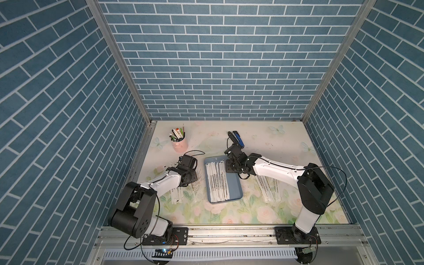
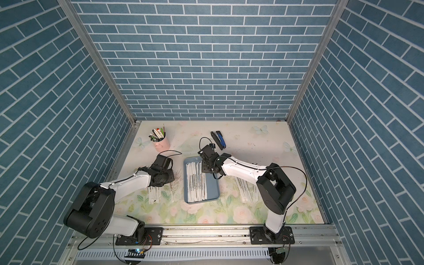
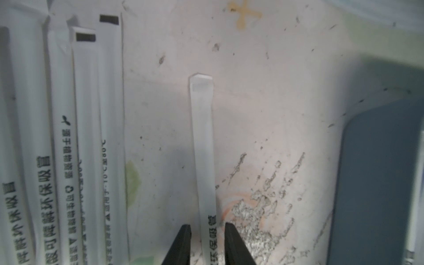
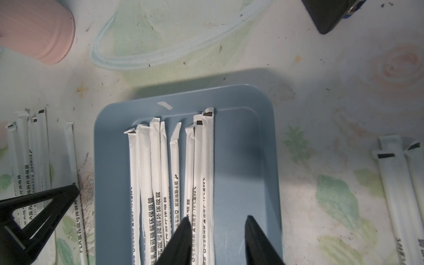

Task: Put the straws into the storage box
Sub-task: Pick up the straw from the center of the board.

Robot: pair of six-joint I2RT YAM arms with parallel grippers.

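Left tool (image 3: 207, 226) straddled one loose straw (image 3: 203, 142), jaws parted — pinch next, I judged, then carry to storage box (image 1: 234, 185); right tool (image 4: 218, 218) hung open, empty.

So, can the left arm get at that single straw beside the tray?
Probably yes: the left gripper straddles the lone straw, jaws open, bare table around it; the other straws and the storage box lie apart.
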